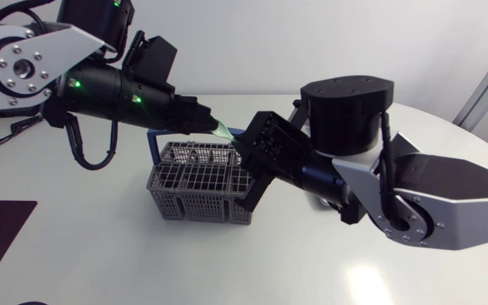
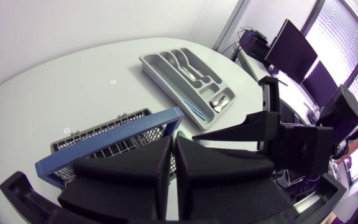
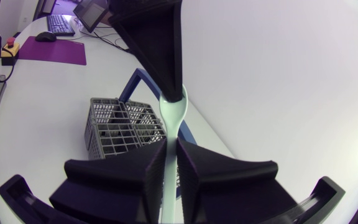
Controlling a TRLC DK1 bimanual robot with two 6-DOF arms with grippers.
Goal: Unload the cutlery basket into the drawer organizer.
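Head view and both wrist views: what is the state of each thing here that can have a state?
Left claw: shut on one end of the green utensil.
Right claw: shut on the other end of the same utensil.
Green utensil: held in the air by both claws, near the basket.
Basket: upright on the table, blue handle raised.
Organizer tray: lying flat, some cutlery already in it.

White table (image 1: pixel 100 250), grey cutlery basket (image 1: pixel 197 191) (blue-handled) standing on it, grey drawer organizer (image 2: pixel 188 74) lying well apart
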